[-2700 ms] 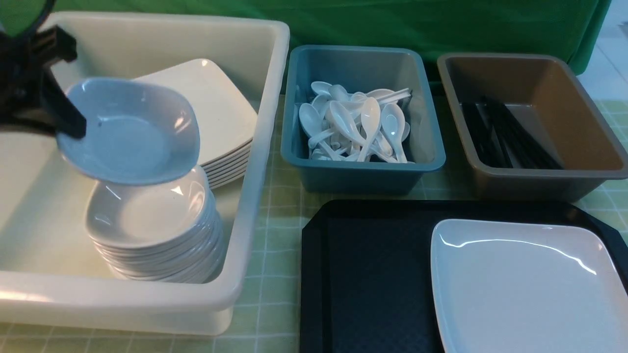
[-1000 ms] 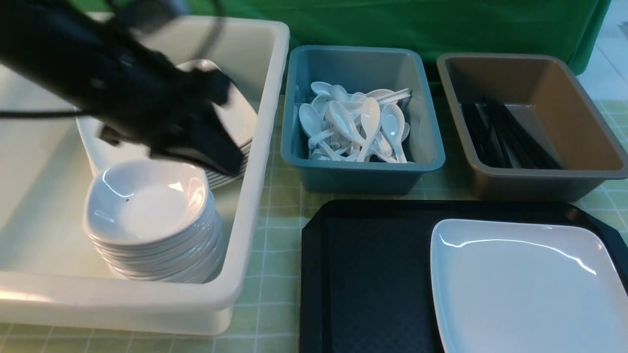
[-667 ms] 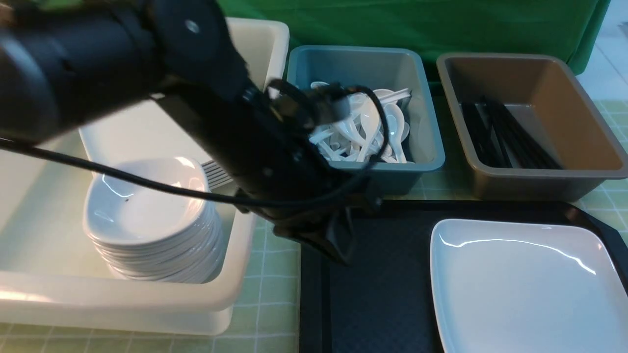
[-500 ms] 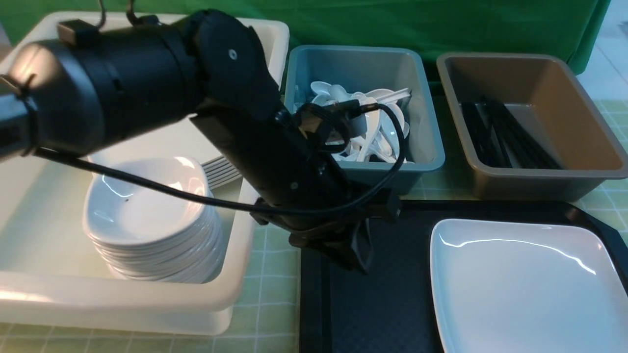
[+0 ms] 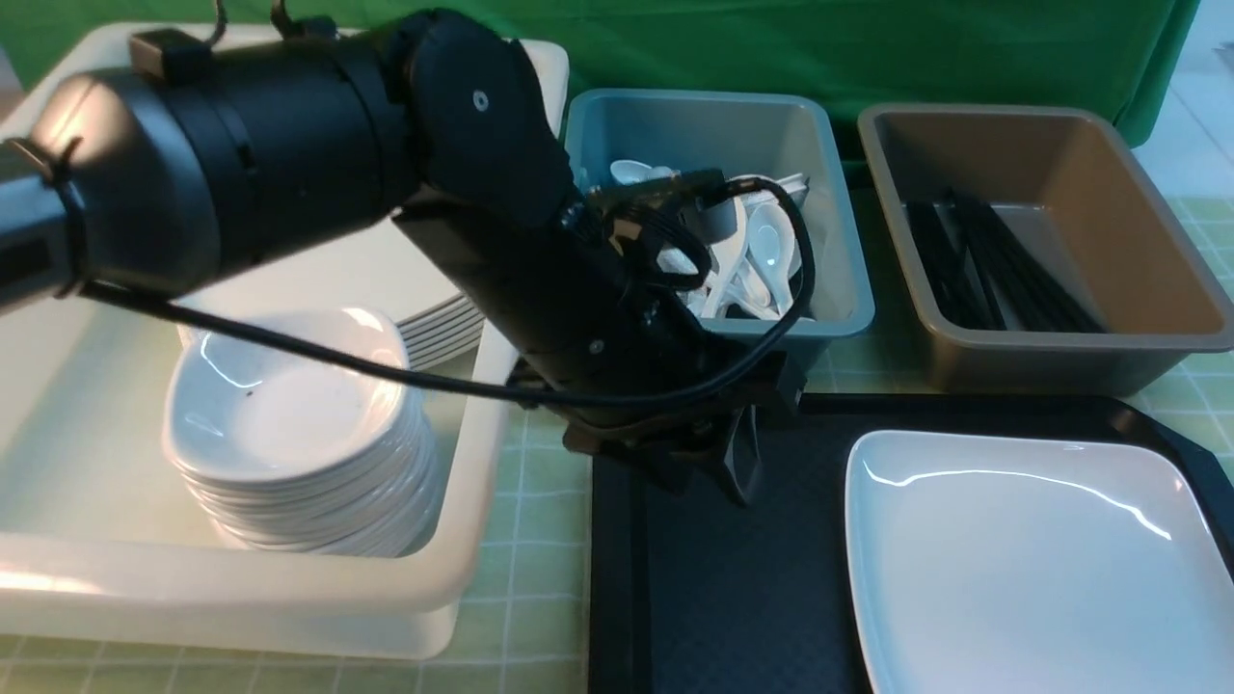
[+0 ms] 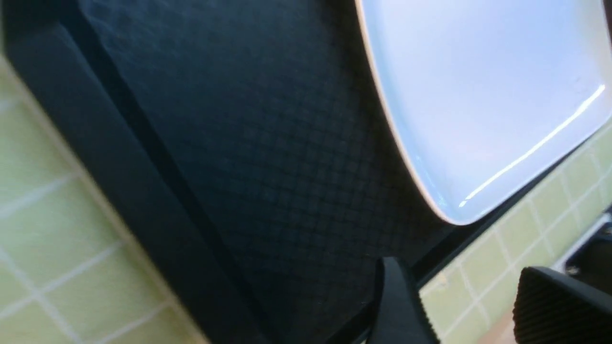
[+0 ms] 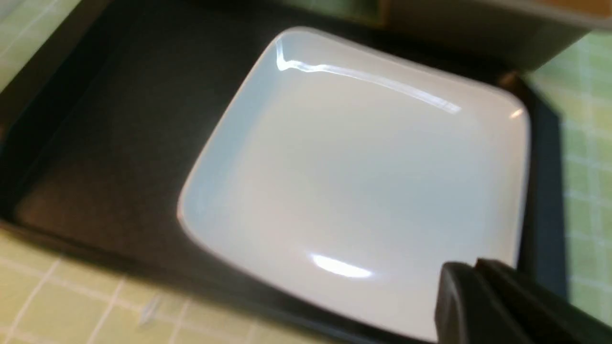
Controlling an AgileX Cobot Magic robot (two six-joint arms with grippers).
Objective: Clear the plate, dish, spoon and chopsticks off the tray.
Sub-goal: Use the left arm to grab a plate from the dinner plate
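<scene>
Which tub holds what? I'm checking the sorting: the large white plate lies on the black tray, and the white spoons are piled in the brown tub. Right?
Not quite: the front view shows the white spoons piled in the blue-grey tub; the brown tub holds black sticks. The large white plate does lie on the black tray.

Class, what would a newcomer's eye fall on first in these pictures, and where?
The bulky black left arm dominates the front view, stretched across the white tub, its open end effector above the tray's far left corner. Next comes the glossy white plate on the tray's right side.
</scene>
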